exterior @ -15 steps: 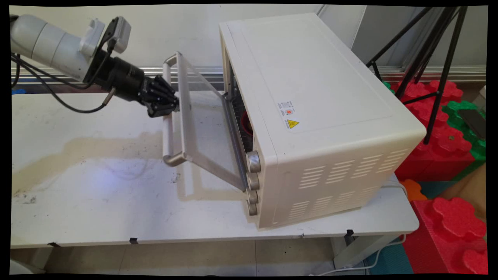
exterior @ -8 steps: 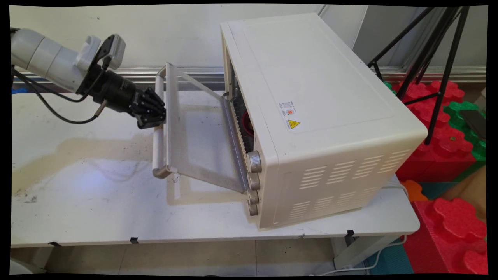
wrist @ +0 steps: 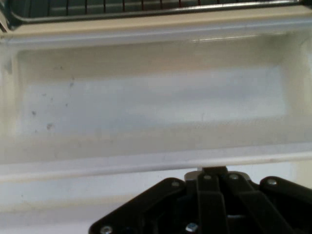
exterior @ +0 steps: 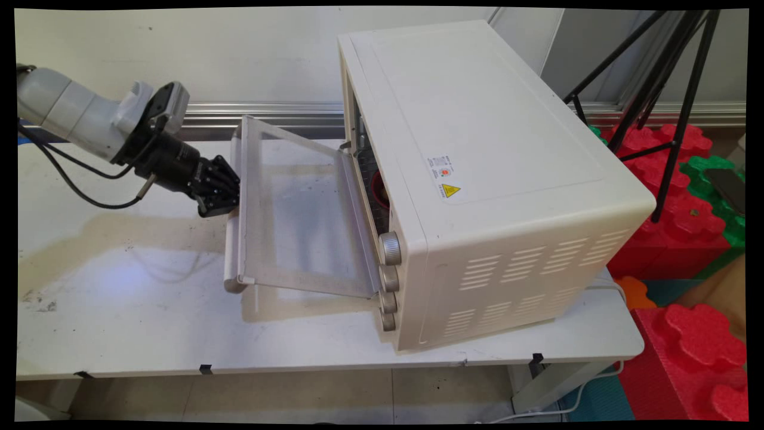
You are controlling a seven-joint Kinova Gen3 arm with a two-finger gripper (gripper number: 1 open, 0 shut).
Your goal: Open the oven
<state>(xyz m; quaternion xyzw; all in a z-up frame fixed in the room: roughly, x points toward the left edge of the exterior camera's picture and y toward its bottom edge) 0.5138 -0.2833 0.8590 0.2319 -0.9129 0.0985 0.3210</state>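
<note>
Now the black gripper [exterior: 230, 200] sits at the handle [exterior: 230, 239] of the toaster oven's glass door [exterior: 298, 209], about midway along that bar; the jaws are shut and not clenched on the handle, pressing against it to push the door down rather than holding it; the door hangs far open, hinged at its lower edge and sloping down toward the desk [exterior: 149, 310], its handle end raised a little above the surface and throwing a shadow beneath; the cream toaster oven [exterior: 477, 179] stands on the right half of the desk with its front turned left, four silver knobs [exterior: 388, 280] in a column at its near front corner; inside the cavity a wire rack [wrist: 146, 7] shows, and something red [exterior: 377, 188] lies behind it, too hidden to name; a black tripod [exterior: 656, 89] and red and green foam blocks [exterior: 686, 239] stand off the desk at right.
</note>
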